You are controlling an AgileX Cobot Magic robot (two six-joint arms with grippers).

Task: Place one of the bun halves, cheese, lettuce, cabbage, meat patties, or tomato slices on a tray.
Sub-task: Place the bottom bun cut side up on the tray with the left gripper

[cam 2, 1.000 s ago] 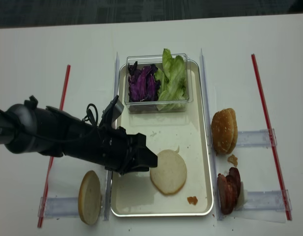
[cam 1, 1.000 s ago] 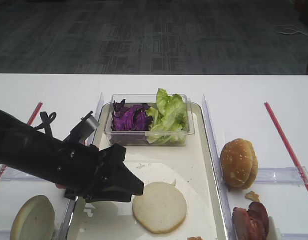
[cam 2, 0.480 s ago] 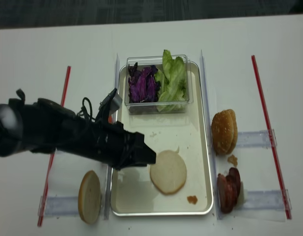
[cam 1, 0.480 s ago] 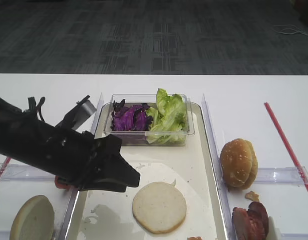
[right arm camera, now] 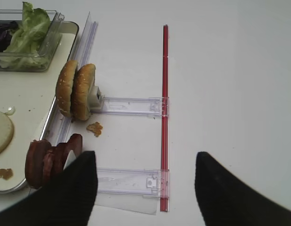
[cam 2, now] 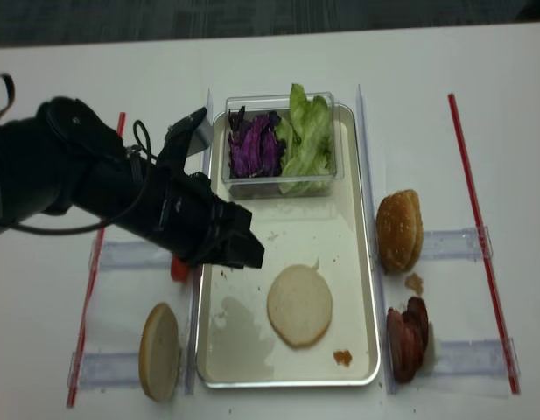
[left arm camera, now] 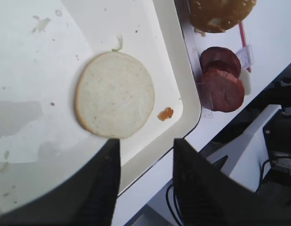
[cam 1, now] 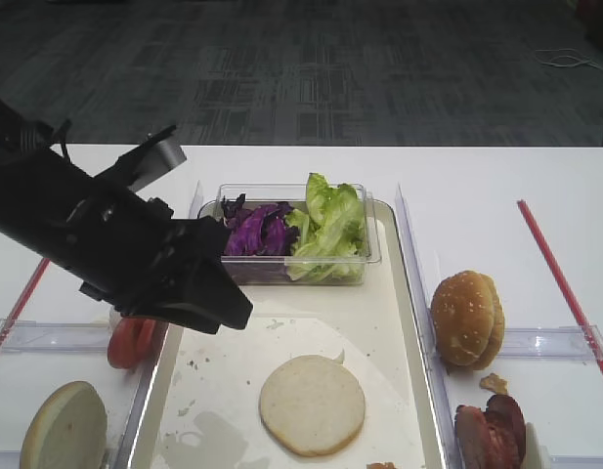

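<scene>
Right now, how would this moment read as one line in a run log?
left pincer: open, empty, above tray | flat pale cream bun disc: lying on silvery-rimmed tray | right pincer: open, empty

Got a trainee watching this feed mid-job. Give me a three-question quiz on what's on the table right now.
1. True or false: the bun half lies flat on the tray.
2. What shares the clear tub with the lettuce? A) tomato slices B) cabbage C) meat patties
3. Is the left gripper holding anything?

Key:
1. True.
2. B, the purple cabbage.
3. No; its jaws stand apart, empty, above the tray.
</scene>
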